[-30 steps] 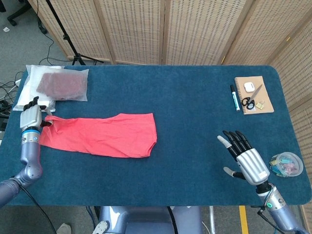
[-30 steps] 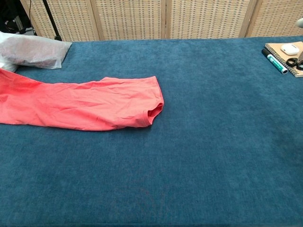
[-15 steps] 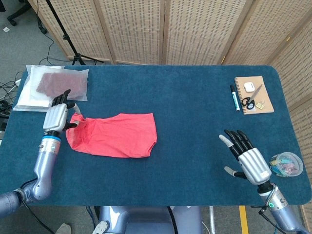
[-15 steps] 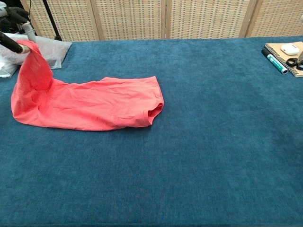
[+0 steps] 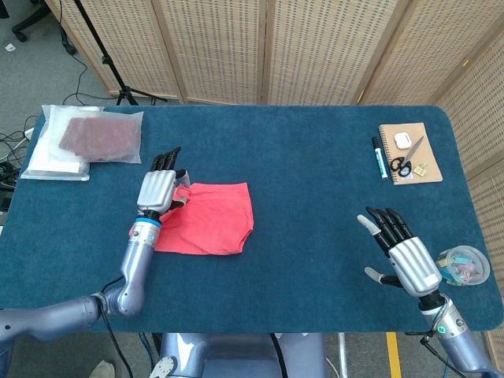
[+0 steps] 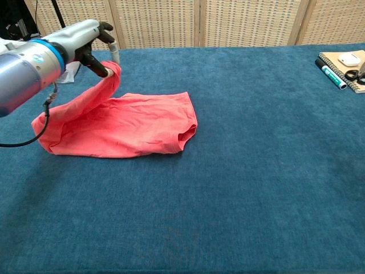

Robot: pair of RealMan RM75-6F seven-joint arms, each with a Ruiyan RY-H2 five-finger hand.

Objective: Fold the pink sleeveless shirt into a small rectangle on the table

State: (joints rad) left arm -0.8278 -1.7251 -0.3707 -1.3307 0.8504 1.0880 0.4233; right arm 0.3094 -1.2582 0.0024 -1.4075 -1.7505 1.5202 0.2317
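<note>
The pink sleeveless shirt (image 5: 213, 216) lies on the blue table (image 5: 307, 173), left of centre, partly folded over itself. My left hand (image 5: 158, 189) pinches the shirt's left end and holds it lifted above the rest of the cloth (image 6: 131, 123), so a loop of fabric arches from the table up to the fingers (image 6: 105, 54). My right hand (image 5: 402, 252) hovers near the table's front right with its fingers spread and nothing in it. The chest view does not show the right hand.
A clear bag with dark red cloth (image 5: 98, 138) lies at the back left. At the right lie a notebook (image 5: 409, 153) with scissors and small items, and a marker (image 5: 379, 157). A small plastic container (image 5: 465, 264) sits beside my right hand.
My left hand has carried the shirt's left end rightward and up, over the rest of the shirt, shortening the cloth on the table. The right hand has barely moved.
</note>
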